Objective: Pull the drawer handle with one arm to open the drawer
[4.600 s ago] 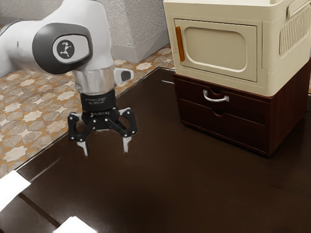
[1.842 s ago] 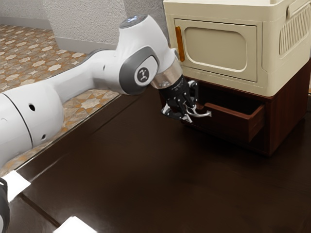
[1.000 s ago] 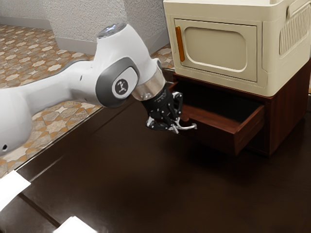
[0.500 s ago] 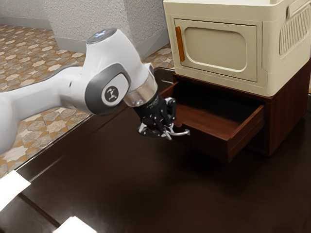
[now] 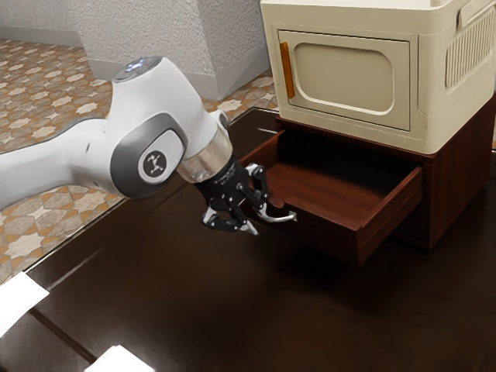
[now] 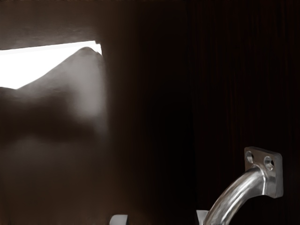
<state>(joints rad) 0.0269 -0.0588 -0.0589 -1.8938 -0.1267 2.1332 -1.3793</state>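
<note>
Upper drawer (image 5: 333, 238) open, pulled well out of the brown cabinet (image 5: 459, 182) toward the near side & ext. view's left. Interior visible, bare reddish-brown wood; inside far part in shadow. Task handle (image 5: 280, 218): curved metal bar on drawer front, at its left part in ext. view.

Gripper (image 5: 258, 220): fingers apart, not clamped on anything; tilted down toward ext. view's right, at left end of handle. One finger right by the bar; contact w/ it can't be told. Wrist view: both fingertips (image 6: 118, 220) show w/ a clear gap btwn; handle curves past one of them, up to a mounting plate (image 6: 264, 172) w/ 2 holes, on dark drawer front.

Arm (image 5: 147, 112) comes in from ext. view's left, bent over the far left part of dark table (image 5: 225, 310).

Cream box (image 5: 432, 93) sits atop cabinet; its front door (image 5: 345, 77) shut, orange grip (image 5: 287, 70) at door's left edge. Two white patches, (image 5: 19, 298) & (image 5: 120, 360), at table's near left. Patterned tile floor (image 5: 31, 213) & rough grey wall (image 5: 139, 43) on far left side, beyond table.
</note>
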